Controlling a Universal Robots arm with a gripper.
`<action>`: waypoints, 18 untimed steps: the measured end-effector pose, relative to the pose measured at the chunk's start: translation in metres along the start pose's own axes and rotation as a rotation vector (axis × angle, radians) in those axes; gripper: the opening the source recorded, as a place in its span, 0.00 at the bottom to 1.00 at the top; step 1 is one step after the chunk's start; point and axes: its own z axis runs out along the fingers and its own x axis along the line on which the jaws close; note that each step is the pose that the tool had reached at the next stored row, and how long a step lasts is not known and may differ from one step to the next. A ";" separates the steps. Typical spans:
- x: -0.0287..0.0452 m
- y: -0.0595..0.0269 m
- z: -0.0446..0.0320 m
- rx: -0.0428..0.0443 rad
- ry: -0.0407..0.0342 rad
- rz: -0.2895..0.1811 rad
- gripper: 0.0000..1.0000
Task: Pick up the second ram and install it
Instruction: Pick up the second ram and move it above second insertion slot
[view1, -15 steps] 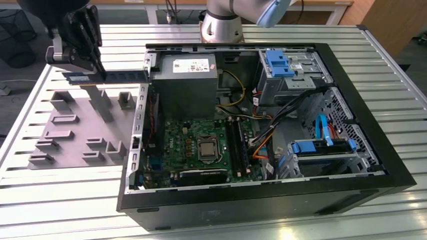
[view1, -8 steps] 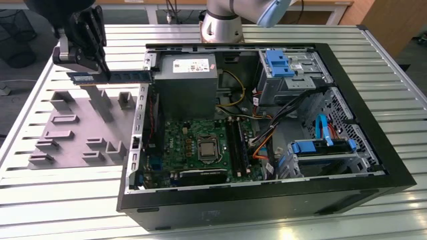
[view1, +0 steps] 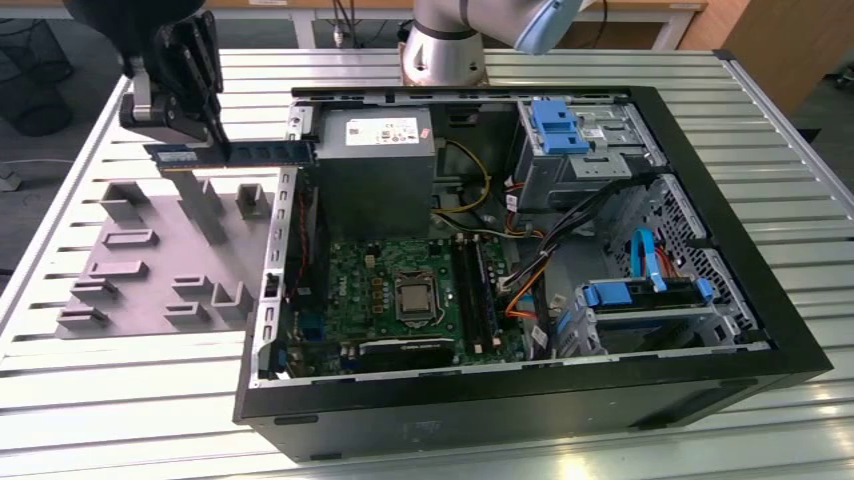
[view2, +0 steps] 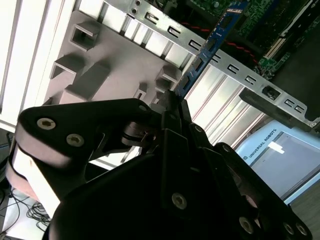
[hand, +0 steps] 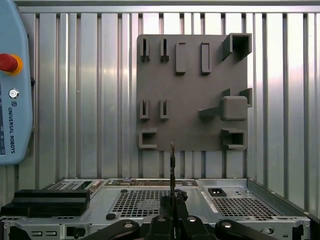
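I saw the gripper (view1: 207, 135) pinching the second ram (view1: 267, 151) near its middle, its fingers pressed together on the board. The stick hung in the air, lying level and long-side across the exterior view. It was above the far edge of the grey holder plate (view1: 147, 250) and touched nothing on that plate. Its end toward the exterior view's right overlapped the side wall of the open computer case (view1: 747, 360), close to the power supply (view1: 374, 150). In the second wrist view the gripper (view2: 175, 102) clamped the blue edge of the stick (view2: 210, 47), which reached out past the case's perforated metal rail (view2: 235, 70). In the first wrist view I saw the stick edge-on (hand: 172, 165) as a thin dark line rising from the gripper (hand: 172, 212), with the holder plate (hand: 192, 90) behind it on the slatted table (hand: 90, 100) and a teach pendant (hand: 12, 100) alongside. The motherboard (view1: 387, 270) and its memory slots (view1: 474, 290) lay inside the case, well apart from the stick.
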 end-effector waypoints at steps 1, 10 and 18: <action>0.0000 -0.0011 0.0000 0.0000 0.0000 0.000 0.14; -0.0002 -0.0098 0.0001 0.0000 -0.0001 0.000 0.14; -0.0003 -0.0171 0.0001 0.0000 0.0000 0.000 0.14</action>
